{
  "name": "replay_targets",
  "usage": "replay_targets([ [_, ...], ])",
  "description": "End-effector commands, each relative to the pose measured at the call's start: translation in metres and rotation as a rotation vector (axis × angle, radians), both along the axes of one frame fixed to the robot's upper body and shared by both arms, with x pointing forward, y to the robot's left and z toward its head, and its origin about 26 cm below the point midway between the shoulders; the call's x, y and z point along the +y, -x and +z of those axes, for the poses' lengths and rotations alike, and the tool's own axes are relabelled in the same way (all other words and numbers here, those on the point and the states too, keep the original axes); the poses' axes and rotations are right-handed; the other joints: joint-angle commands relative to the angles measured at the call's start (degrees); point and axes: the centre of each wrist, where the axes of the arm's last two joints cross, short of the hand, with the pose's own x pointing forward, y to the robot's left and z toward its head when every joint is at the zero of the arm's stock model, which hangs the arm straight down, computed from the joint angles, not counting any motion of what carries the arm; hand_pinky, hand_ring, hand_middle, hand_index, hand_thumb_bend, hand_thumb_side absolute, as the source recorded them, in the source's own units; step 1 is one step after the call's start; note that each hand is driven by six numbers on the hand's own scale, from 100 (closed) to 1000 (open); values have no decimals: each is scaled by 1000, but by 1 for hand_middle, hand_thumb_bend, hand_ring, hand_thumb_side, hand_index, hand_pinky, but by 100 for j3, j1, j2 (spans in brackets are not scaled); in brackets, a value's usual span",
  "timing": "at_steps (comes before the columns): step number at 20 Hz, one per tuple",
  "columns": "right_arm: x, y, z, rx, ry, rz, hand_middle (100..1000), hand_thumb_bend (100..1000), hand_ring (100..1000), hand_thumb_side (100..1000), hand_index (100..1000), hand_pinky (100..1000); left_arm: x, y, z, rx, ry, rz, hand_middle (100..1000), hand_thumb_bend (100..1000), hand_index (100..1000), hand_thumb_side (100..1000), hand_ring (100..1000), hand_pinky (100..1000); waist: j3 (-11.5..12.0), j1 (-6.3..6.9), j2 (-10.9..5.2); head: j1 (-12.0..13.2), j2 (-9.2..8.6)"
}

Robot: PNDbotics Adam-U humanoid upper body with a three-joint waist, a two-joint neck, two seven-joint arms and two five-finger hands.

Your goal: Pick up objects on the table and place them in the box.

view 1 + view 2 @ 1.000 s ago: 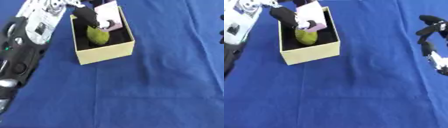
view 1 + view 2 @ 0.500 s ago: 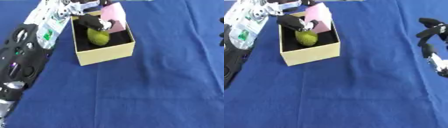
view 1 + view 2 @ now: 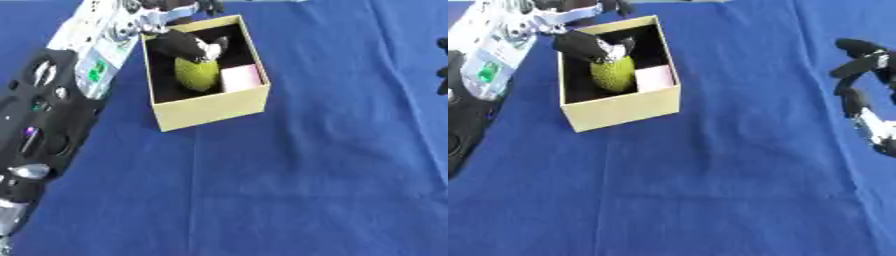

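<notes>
Both things I can see, a green fruit (image 3: pixel 198 74) and a pink block (image 3: pixel 241 78), already lie inside the box (image 3: pixel 210 107), and nothing else shows on the blue bench (image 3: pixel 306 175), so I judge the job nearly done. My left hand (image 3: pixel 188 45) hangs in the box, fingers relaxed, above the fruit's top and grasping nothing. My right hand (image 3: pixel 859 75) idles with fingers slack at the right edge, well apart.

The mouth of the box (image 3: pixel 208 109) is being partly blocked by the left hand (image 3: pixel 185 44), which is hanging over its far left part, and the floor inside is being taken up by a green fruit (image 3: pixel 198 74) and a pink block (image 3: pixel 241 77) beside it. The blue table (image 3: pixel 289 190) in front of and to the right of the box is being left open, with only the right hand (image 3: pixel 863 80) being held at the right edge
</notes>
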Motion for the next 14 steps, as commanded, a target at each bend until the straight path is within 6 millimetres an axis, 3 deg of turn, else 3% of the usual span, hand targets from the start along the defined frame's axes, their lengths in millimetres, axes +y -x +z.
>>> replay_targets([
  [1, 0, 2, 7, -16, 12, 4, 484, 100, 974, 470, 709, 1000, 4, 2, 10, -26, -3, 3, 871, 185, 989, 713, 961, 1000, -5, -20, -153, -6, -62],
  [3, 0, 2, 6, -12, 11, 2, 484, 100, 975, 470, 709, 1000, 5, 3, 11, -26, 19, -3, 843, 100, 975, 734, 943, 1000, -4, -25, -156, -6, -62],
  [5, 0, 2, 5, -11, 8, 0, 484, 100, 975, 470, 709, 1000, 7, 9, 17, -33, 100, -26, 824, 100, 969, 714, 927, 1000, -1, -32, -154, -8, -60],
  [6, 0, 2, 5, -12, 6, -1, 484, 100, 975, 470, 709, 1000, 10, 14, 23, -42, 158, -44, 813, 100, 968, 650, 910, 994, 1, -37, -153, -12, -56],
  [8, -1, 3, 5, -18, 1, -2, 485, 100, 975, 470, 711, 1000, 20, 31, 40, -80, 321, -94, 763, 100, 944, 548, 866, 942, 13, -39, -153, -23, -43],
  [11, -3, 3, 8, -45, -21, 0, 490, 100, 973, 470, 718, 1000, 40, 63, 62, -148, 570, -206, 734, 100, 911, 548, 819, 877, 44, -35, -155, -41, -24],
  [14, -5, 3, 12, -96, -63, 9, 494, 100, 967, 470, 726, 997, 67, 95, 71, -201, 780, -320, 701, 100, 881, 565, 782, 832, 70, -33, -157, -62, -26],
])
